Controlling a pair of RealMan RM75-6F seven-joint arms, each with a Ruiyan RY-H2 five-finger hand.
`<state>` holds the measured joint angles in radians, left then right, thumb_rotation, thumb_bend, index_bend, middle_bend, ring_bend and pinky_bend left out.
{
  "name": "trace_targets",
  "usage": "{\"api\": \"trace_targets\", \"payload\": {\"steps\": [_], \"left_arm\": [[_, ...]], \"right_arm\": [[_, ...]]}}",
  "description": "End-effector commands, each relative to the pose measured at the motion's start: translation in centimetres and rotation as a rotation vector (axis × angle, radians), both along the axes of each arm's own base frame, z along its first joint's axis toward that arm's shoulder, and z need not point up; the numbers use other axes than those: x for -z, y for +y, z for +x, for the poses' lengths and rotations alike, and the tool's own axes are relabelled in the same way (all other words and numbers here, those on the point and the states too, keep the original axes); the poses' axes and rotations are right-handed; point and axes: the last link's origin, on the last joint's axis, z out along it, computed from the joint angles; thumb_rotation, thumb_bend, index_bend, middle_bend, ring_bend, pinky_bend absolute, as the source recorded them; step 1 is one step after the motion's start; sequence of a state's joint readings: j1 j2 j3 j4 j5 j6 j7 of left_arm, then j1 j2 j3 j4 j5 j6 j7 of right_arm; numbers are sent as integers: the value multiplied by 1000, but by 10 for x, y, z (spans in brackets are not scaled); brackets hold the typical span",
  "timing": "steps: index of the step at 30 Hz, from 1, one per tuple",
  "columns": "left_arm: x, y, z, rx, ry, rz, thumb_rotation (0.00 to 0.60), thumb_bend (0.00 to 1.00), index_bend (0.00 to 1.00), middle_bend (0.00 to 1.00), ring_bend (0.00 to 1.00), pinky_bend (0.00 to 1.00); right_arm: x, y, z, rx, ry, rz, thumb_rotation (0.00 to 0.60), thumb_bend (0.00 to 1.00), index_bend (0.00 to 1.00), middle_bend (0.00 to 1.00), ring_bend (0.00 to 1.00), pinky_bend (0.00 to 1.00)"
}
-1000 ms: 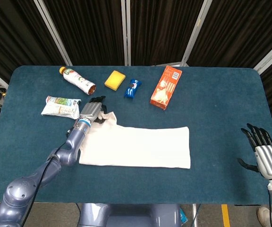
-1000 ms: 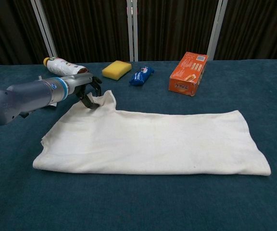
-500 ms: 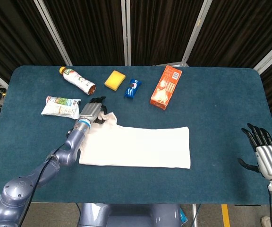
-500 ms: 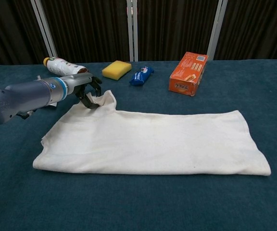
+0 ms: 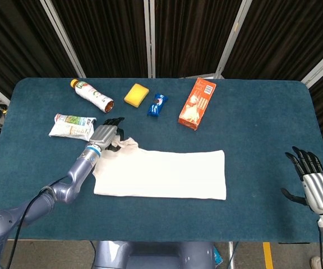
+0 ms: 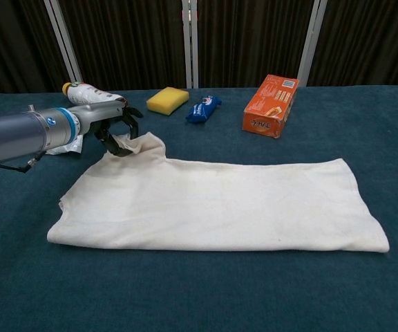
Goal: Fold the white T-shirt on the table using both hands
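The white T-shirt (image 5: 161, 174) lies flat on the blue table as a long folded rectangle, wide across the chest view (image 6: 220, 200). My left hand (image 5: 106, 136) is at its far left corner. In the chest view the left hand (image 6: 112, 126) has its dark fingers curled around that raised corner of cloth and pinches it. My right hand (image 5: 314, 182) hovers over the table near its right edge, well away from the shirt, with fingers spread and nothing in it. It does not show in the chest view.
Along the back of the table (image 5: 262, 123) lie a bottle (image 5: 91, 95) on its side, a yellow sponge (image 5: 136, 94), a blue packet (image 5: 157, 105) and an orange box (image 5: 197, 103). A white-green pouch (image 5: 72, 126) lies just left of my left hand.
My left hand has shifted a little to the left, drawing the shirt's far left corner with it. The right hand has stayed where it was.
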<state>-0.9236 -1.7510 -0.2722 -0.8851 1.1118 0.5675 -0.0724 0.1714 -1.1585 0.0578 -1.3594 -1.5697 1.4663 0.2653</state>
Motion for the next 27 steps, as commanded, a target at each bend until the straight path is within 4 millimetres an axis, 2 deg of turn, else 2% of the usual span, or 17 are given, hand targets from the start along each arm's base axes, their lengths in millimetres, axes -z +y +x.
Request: {"api": "trace_targets", "payload": {"steps": [1, 15, 27], "left_arm": [[-8, -10, -7, 15, 17, -7, 600, 655, 691, 0, 0, 0], [-13, -29, -13, 43, 58, -52, 600, 655, 689, 0, 0, 0], [-17, -46, -5, 83, 56, -83, 600, 655, 687, 0, 0, 0]], "right_arm": [[0, 0, 1, -2, 0, 1, 600, 95, 132, 0, 0, 0], [0, 2, 3, -12, -1, -1, 600, 95, 132, 0, 0, 0], [-2, 3, 3, -13, -7, -7, 600, 95, 131, 0, 0, 0]]}}
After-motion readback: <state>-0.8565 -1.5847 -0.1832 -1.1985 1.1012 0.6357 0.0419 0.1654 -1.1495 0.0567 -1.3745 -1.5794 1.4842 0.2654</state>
